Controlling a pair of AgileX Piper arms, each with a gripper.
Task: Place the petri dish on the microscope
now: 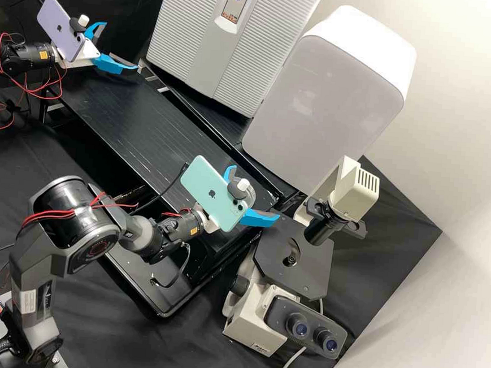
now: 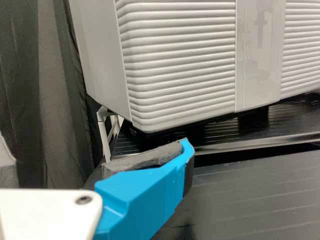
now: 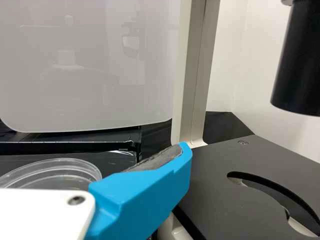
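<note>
1. Sitting near the middle of the high view: the clear, round plastic petri dish (image 3: 60,170), looks to be on the black bench (image 1: 148,119) by its near corner.
2. Right gripper (image 1: 257,192), white with bright blue fingers, has them spread wide either side of the dish. Key relation: dish lies between the fingers, back from the tips. Can't tell if either finger touches it.
3. Target is the flat black microscope stage (image 1: 313,269), lower right of the high view, just beyond the right gripper.
4. Left gripper (image 1: 121,45), same white and blue build, upper left of the high view, fingers wide, nothing between them. Well apart from the dish; right is the nearer arm.
5. My read: pick stage, not placed. Next, close evenly on the rim, lift level, then carry across. Risk: smooth plastic slipping or tilting.
</note>
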